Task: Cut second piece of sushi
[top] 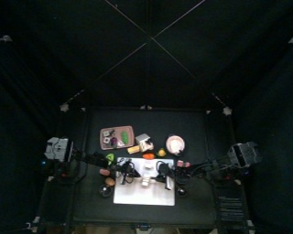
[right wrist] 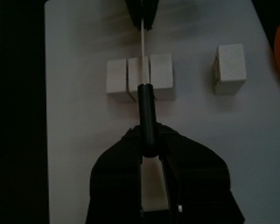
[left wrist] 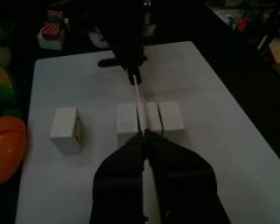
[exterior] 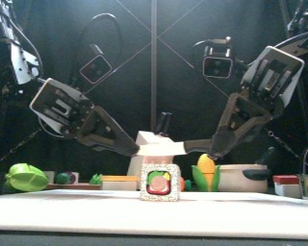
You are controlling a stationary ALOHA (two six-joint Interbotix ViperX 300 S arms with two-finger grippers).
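On the white cutting board (left wrist: 230, 140) lies a block of joined sushi pieces (left wrist: 168, 119), with one cut piece (left wrist: 67, 129) standing apart beside it. A knife with a black handle (right wrist: 146, 109) and a thin blade (left wrist: 136, 92) lies across the block along a seam. My right gripper (right wrist: 146, 133) is shut on the handle. The blade's far end runs into my left gripper (left wrist: 147, 140), whose jaws are shut on it. In the front view both arms meet above the sushi (exterior: 160, 181), which shows its pink and green face.
Toy food lies beside the board: an orange carrot (left wrist: 4, 149), corn (exterior: 206, 173), a green item (exterior: 26, 177) and a pot (exterior: 246, 179). A knife block and a tray (top: 116, 135) sit behind the board (top: 146, 194).
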